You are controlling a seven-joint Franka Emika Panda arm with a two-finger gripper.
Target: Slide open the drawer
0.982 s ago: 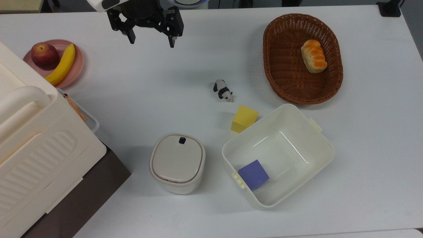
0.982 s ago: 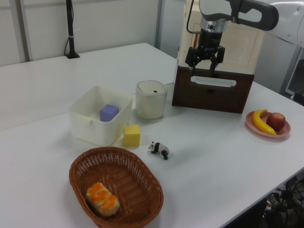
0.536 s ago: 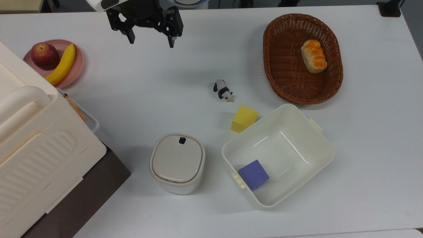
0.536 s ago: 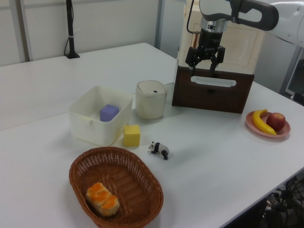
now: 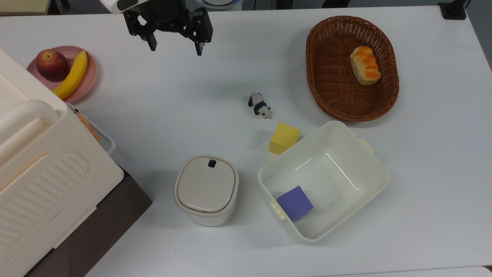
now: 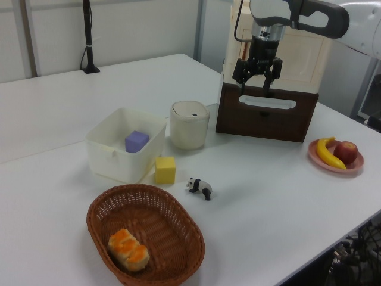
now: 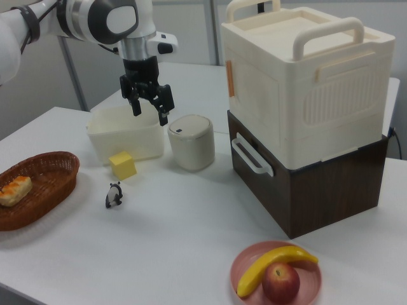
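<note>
The drawer [image 7: 254, 170] is the dark brown front of the wooden cabinet and sits flush and shut; its white loop handle [image 7: 250, 154] sticks out toward the table. The left view shows the same drawer [image 6: 266, 119] and handle [image 6: 267, 102], and the top view shows the handle [image 5: 108, 143] poking out from under the cream case. My gripper [image 5: 176, 49] hangs open and empty, well above the table. In the left view the gripper [image 6: 254, 87] lines up just above the handle. In the right view the gripper [image 7: 149, 114] hovers apart from the drawer, over the tub and canister.
A cream ribbed case [image 7: 305, 76] sits on the cabinet. Nearby stand a lidded canister [image 5: 206, 188], a white tub [image 5: 369, 165] with a purple cube [image 5: 295, 202], a yellow cube [image 5: 283, 138] and a toy panda [image 5: 260, 105]. Further off are a wicker basket [image 5: 326, 88] with bread and a fruit plate [image 5: 90, 79].
</note>
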